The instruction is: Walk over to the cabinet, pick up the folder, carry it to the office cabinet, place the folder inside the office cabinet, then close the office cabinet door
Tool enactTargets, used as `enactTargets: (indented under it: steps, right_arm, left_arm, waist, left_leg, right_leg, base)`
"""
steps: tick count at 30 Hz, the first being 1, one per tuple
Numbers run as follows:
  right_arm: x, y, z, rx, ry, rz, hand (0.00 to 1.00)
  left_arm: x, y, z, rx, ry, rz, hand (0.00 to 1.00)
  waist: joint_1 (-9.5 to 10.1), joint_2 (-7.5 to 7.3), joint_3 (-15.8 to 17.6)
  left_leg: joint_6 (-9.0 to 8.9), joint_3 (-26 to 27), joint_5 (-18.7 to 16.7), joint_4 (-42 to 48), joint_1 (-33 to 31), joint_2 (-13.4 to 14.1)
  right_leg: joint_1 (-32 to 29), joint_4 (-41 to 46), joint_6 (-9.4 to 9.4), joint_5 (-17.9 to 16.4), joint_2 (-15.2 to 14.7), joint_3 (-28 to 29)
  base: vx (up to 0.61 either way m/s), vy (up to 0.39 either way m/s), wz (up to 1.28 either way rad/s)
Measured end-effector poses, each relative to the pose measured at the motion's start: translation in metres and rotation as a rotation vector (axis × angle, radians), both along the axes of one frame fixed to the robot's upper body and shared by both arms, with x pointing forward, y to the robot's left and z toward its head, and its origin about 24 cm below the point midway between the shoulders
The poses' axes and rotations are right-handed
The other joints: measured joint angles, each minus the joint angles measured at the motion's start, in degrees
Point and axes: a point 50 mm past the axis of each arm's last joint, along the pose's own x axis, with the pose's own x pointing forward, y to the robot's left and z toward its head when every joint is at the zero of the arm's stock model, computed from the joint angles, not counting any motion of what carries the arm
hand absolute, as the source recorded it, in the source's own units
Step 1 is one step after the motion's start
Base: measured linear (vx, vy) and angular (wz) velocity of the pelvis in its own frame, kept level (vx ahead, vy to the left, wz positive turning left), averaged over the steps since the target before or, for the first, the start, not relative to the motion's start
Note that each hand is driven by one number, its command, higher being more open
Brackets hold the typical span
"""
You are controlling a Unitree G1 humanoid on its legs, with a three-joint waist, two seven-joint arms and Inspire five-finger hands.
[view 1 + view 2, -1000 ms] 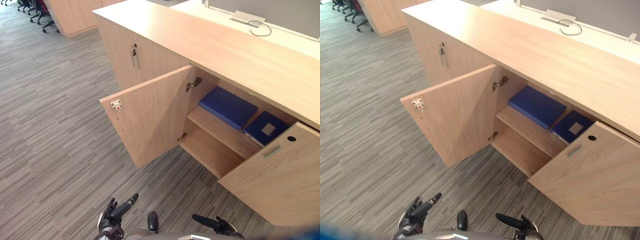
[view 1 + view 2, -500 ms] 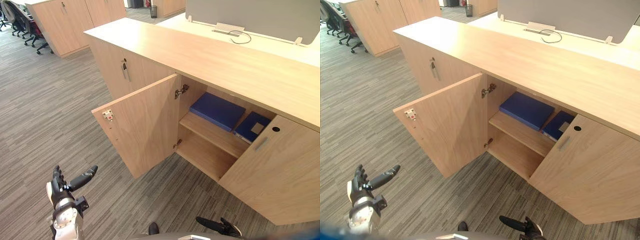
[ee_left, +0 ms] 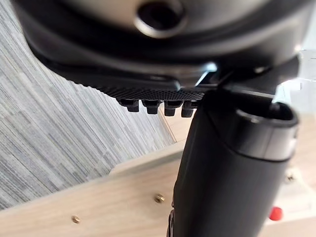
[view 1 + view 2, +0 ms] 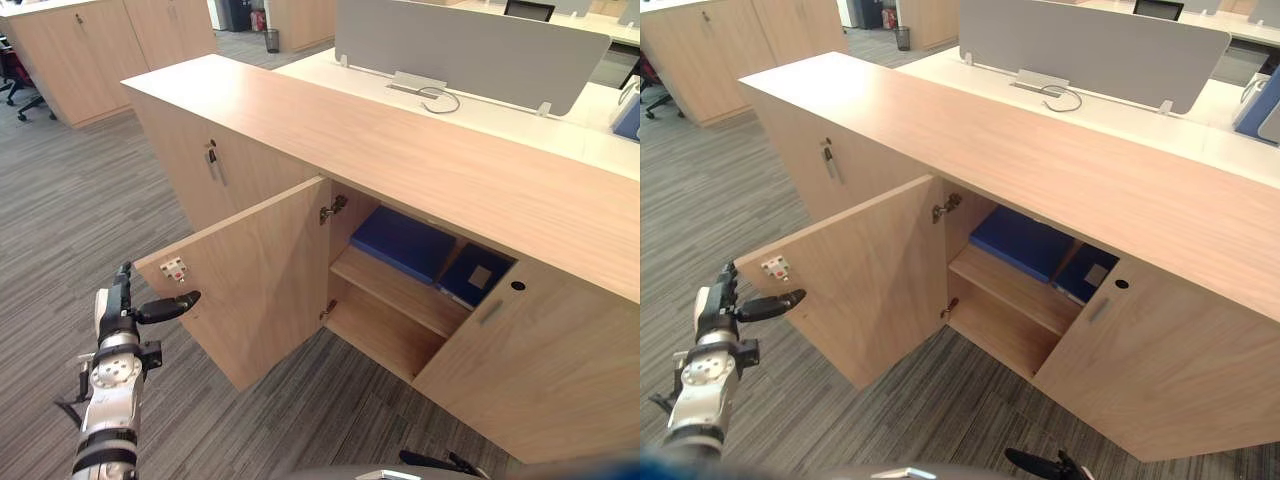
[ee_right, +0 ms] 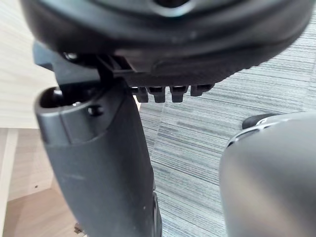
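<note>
A blue folder lies flat on the upper shelf inside the open wooden office cabinet. A second blue folder with a pale label lies just right of it. The left door stands open, swung outward, and the right door is closed. My left hand is raised beside the left door's free edge, open, with its thumb pointing at the door and holding nothing. My right hand hangs low at the view's bottom edge, open and empty.
Grey striped carpet spreads to the left of the cabinet. Behind the cabinet stands a white desk with a grey partition screen. More wooden cabinets line the far left, with a small bin beyond.
The camera has shifted, showing more of the room. My left hand has risen to the left door's edge. My right hand has stayed at the bottom edge.
</note>
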Motion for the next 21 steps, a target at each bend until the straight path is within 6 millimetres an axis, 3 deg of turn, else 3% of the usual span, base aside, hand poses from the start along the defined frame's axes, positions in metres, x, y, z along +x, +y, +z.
enactTargets:
  steps: [1, 2, 3, 5, 7, 12, 14, 17, 19, 20, 21]
  right_arm:
    - [0.0, 0.003, -0.001, 0.009, 0.001, 0.003, 1.0]
    - [-0.009, 0.002, -0.002, 0.015, 0.028, -0.014, 1.0]
    - [-0.011, -0.001, -0.002, 0.009, 0.036, -0.014, 1.0]
    - [-0.018, -0.008, -0.002, -0.006, 0.056, -0.02, 1.0]
    - [-0.028, -0.011, -0.002, -0.011, 0.077, -0.04, 1.0]
    - [-0.033, -0.006, -0.003, 0.005, 0.086, -0.045, 1.0]
    - [-0.035, -0.003, -0.004, 0.014, 0.093, -0.047, 1.0]
    - [-0.038, -0.004, -0.004, 0.027, 0.095, -0.058, 1.0]
    - [-0.037, -0.007, -0.004, 0.026, 0.093, -0.04, 1.0]
    - [-0.036, -0.009, -0.003, 0.022, 0.087, -0.021, 1.0]
    - [-0.034, -0.01, -0.003, 0.019, 0.085, -0.011, 1.0]
  left_arm:
    - [0.008, 0.004, 0.005, 0.001, -0.002, 0.01, 1.0]
    - [0.008, 0.008, 0.0, -0.015, 0.023, 0.038, 1.0]
    - [0.008, 0.009, -0.001, -0.013, 0.031, 0.039, 1.0]
    - [0.007, 0.008, -0.005, -0.023, 0.06, 0.031, 1.0]
    - [0.006, 0.006, -0.009, -0.042, 0.079, 0.02, 1.0]
    - [0.013, 0.008, 0.0, 0.068, 0.193, -0.175, 1.0]
    - [0.014, 0.009, 0.004, 0.177, 0.303, -0.298, 1.0]
    - [0.01, 0.0, 0.007, 0.403, 0.641, -0.697, 1.0]
    - [0.0, -0.018, 0.001, 0.433, 0.776, -0.926, 1.0]
    - [-0.007, -0.04, -0.007, 0.429, 0.831, -1.101, 1.0]
    - [-0.01, -0.05, -0.011, 0.419, 0.836, -1.16, 1.0]
  waist:
    - [-0.22, -1.24, -0.22]
    - [-0.61, -1.1, -0.76]
    - [-0.36, -0.87, -0.74]
    - [-0.01, 1.0, 0.19]
    - [0.32, 1.62, 0.04]
    - [1.35, 0.04, -0.08]
    - [1.43, -0.52, -0.27]
    - [1.32, -0.74, -1.01]
    - [0.84, -0.57, -1.21]
    - [0.48, -0.4, -1.25]
    - [0.33, -0.32, -1.27]
  left_leg:
    - [-1.85, 0.02, -0.71, 0.01, 0.19, -0.82]
    - [-2.95, -0.33, -1.47, 0.06, 0.3, -0.74]
    - [-3.01, -0.17, -1.43, 0.19, 0.29, -0.46]
    - [-3.42, -0.21, -1.18, 0.25, 0.18, 0.13]
    - [-3.74, -0.23, -1.02, 0.18, 0.21, 0.48]
    - [-4.12, -0.29, -0.75, 0.08, 0.22, -0.04]
    - [-4.29, -0.32, -0.87, 0.03, 0.16, -1.08]
    - [-4.04, -0.38, -0.96, -0.28, 0.27, -2.4]
    - [-3.26, -0.27, -1.1, -0.31, 0.24, -3.43]
    - [-2.61, -0.25, -1.28, -0.33, 0.1, -4.36]
    - [-2.44, -0.28, -1.37, -0.33, -0.01, -4.77]
  right_leg:
    - [-0.95, -5.62, 0.18, 7.8, -0.52, 0.15]
    - [-1.01, -5.23, 1.26, 5.62, -0.92, 0.4]
    - [-1.11, -5.2, 1.09, 5.51, -0.59, 0.61]
    - [-1.19, -5.2, 0.89, 5.38, 0.02, 0.78]
    - [-1.19, -5.22, 0.77, 5.31, 0.38, 0.97]
    - [-1.3, -5.24, 0.66, 5.16, -0.14, 1.2]
    - [-1.3, -5.35, 1.24, 4.47, -1.18, 1.22]
    - [-1.53, -4.79, 2.62, 4.29, -2.92, 1.17]
    - [-1.55, -4.94, 3.14, 4.57, -3.79, 1.3]
    - [-1.54, -5.29, 3.82, 4.96, -4.72, 1.34]
    - [-1.54, -5.48, 4.03, 5.1, -5.09, 1.31]
  base:
    - [-0.05, -0.151, -0.01]
    - [-0.03, -0.153, -0.04]
    - [0.01, -0.134, 0.0]
    - [-0.03, -0.091, -0.03]
    - [-0.06, -0.094, -0.02]
    - [-0.09, -0.012, -0.02]
    - [-0.1, 0.052, 0.04]
    - [-0.11, 0.1, 0.03]
    - [-0.05, 0.127, -0.02]
    - [-0.03, 0.119, 0.01]
    - [-0.02, 0.123, 0.03]
